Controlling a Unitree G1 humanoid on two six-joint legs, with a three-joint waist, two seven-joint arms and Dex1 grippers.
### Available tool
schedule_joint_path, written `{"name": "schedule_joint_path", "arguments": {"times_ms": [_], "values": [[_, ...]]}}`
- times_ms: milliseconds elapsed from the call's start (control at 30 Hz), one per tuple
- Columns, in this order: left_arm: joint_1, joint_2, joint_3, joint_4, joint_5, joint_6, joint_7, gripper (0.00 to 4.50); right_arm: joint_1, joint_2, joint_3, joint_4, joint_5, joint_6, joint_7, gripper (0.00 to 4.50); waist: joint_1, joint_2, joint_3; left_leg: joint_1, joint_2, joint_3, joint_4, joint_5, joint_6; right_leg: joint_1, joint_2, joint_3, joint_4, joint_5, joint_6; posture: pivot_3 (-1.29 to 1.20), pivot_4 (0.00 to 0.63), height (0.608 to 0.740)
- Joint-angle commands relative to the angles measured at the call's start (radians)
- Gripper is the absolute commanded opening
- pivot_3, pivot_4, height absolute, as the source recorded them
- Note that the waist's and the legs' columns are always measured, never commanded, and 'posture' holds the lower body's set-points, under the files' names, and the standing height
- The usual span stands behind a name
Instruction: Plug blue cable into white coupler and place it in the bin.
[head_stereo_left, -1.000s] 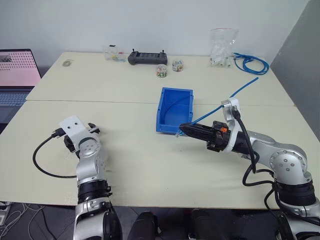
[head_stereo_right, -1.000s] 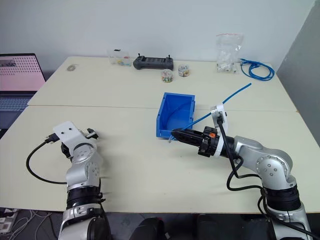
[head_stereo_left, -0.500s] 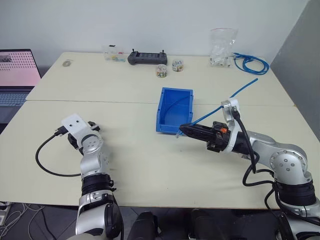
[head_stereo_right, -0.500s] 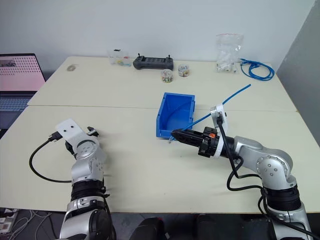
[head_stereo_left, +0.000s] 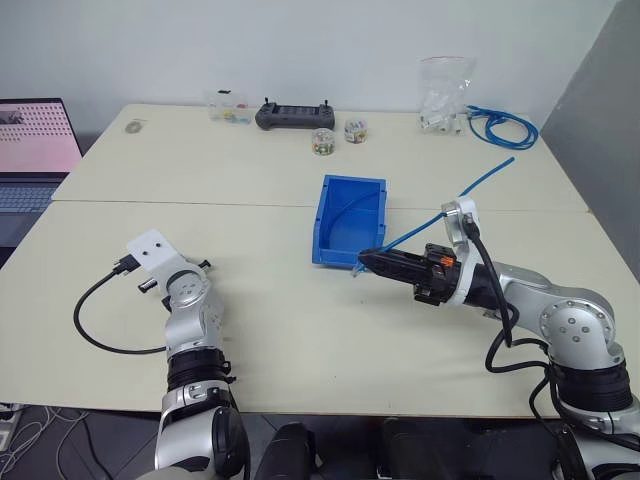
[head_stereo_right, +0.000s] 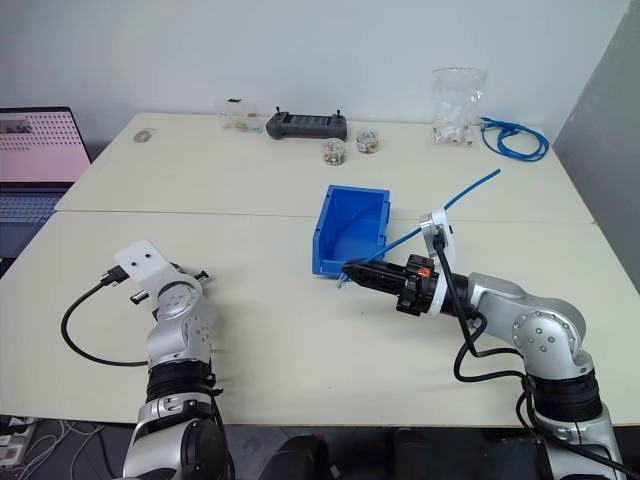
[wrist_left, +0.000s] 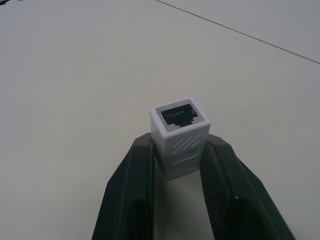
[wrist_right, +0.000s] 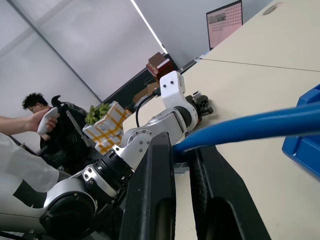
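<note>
Left wrist view shows the left gripper (wrist_left: 181, 165) with its two black fingers (wrist_left: 137, 175) pressed on both sides of the white coupler (wrist_left: 180, 135), which stands upright between them with its dark socket opening facing up, above the pale desk (wrist_left: 75, 75). From the head camera, this gripper sits near the front left part of the desk, well apart from the bin (head_stereo_left: 349, 220). The right gripper (head_stereo_left: 364, 259) is closed tight on the blue cable (head_stereo_left: 470, 190) near its plug end, and it points toward the left, just beside the front lip of the bin, close to the middle of the desk. The cable rises from the fingers and goes back over the right arm toward the right edge. The bin stands open near the middle of the desk, across the seam between the two desk halves. Along the far edge lie a black controller (head_stereo_left: 294, 115), two small jars (head_stereo_left: 323, 141), a clear bag of white parts (head_stereo_left: 444, 95) and a coiled bundle of blue cable (head_stereo_left: 505, 125) near the far right corner. A laptop (head_stereo_left: 30, 140) stands beyond the left edge. In the right wrist view a person (wrist_right: 25, 145) is behind the robot.
</note>
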Motion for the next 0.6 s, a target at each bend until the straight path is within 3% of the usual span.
{"name": "schedule_joint_path", "arguments": {"times_ms": [33, 167, 333, 467, 600], "values": [[0.048, -0.003, -0.007, -0.091, -0.021, 0.062, -0.039, 0.94, -0.015, -0.005, -0.024, -0.025, 0.002, -0.005, 0.012, 0.11, -0.001, 0.000, 0.000, 0.000, 0.000, 0.000, 0.000, 0.000, 0.000, 0.000, 0.000, 0.000, 0.000, 0.000, 0.000, 0.00, 0.150, 0.740], [0.187, 0.001, -0.048, -0.296, -0.088, 0.196, -0.187, 0.94, 0.003, -0.004, -0.027, -0.041, -0.002, -0.011, 0.000, 0.11, -0.004, 0.000, 0.000, 0.001, 0.000, 0.002, 0.000, 0.000, 0.000, 0.000, 0.000, 0.001, 0.001, 0.000, 0.000, 0.00, 0.150, 0.740], [0.339, 0.096, -0.169, -0.519, -0.201, 0.376, -0.483, 0.93, 0.044, -0.007, -0.037, -0.078, -0.011, -0.019, -0.026, 0.11, -0.003, 0.001, 0.000, 0.001, 0.000, 0.001, 0.000, 0.000, 0.000, 0.000, 0.000, 0.001, 0.001, 0.000, 0.000, 0.00, 0.150, 0.740], [0.354, 0.281, -0.314, -0.593, -0.332, 0.531, -0.859, 0.93, 0.093, -0.026, -0.037, -0.136, -0.040, -0.026, -0.035, 0.11, 0.005, 0.001, 0.000, 0.002, 0.000, -0.001, 0.000, 0.000, 0.000, 0.001, 0.000, 0.000, 0.001, -0.003, 0.004, 0.00, 0.150, 0.740], [0.265, 0.457, -0.486, -0.562, -0.307, 0.465, -1.186, 0.93, 0.147, -0.038, -0.025, -0.185, -0.092, -0.049, -0.036, 0.11, 0.005, 0.001, 0.000, 0.002, -0.002, 0.000, -0.001, 0.000, 0.000, 0.002, 0.000, 0.000, -0.001, -0.003, 0.004, 0.00, 0.150, 0.740]]}}
